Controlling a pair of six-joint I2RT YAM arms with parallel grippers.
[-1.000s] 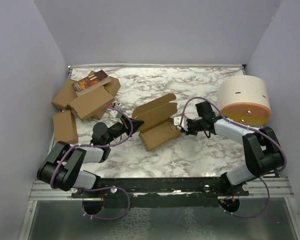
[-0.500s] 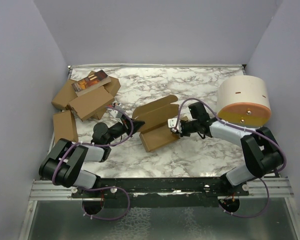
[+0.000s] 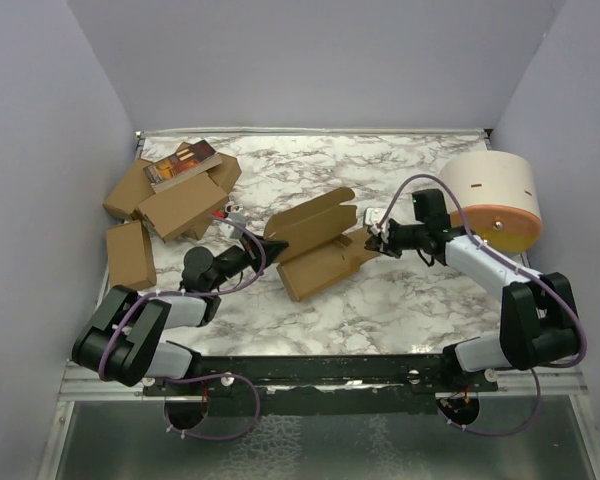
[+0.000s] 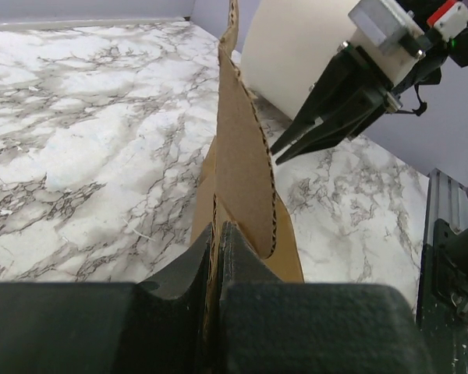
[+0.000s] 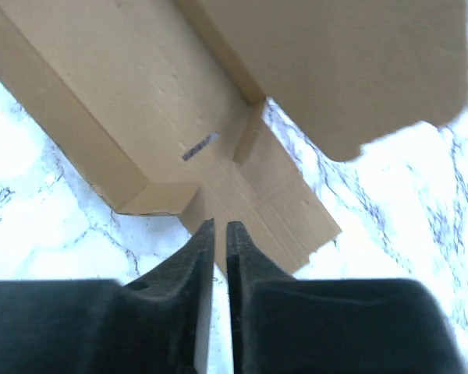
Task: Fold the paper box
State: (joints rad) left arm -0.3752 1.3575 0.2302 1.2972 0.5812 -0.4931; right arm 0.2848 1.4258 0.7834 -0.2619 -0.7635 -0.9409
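The right gripper [image 3: 372, 238] has drawn back from the paper box [image 3: 315, 243], nearly closed and empty. The left gripper [image 3: 267, 243] stays clamped on the box's left edge, mid-table [image 3: 400, 300].

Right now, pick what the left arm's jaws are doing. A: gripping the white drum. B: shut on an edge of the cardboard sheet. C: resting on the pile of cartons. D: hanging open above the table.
B: in the left wrist view the left gripper is pinched shut on an edge of the cardboard sheet, which stands upright between its jaws.
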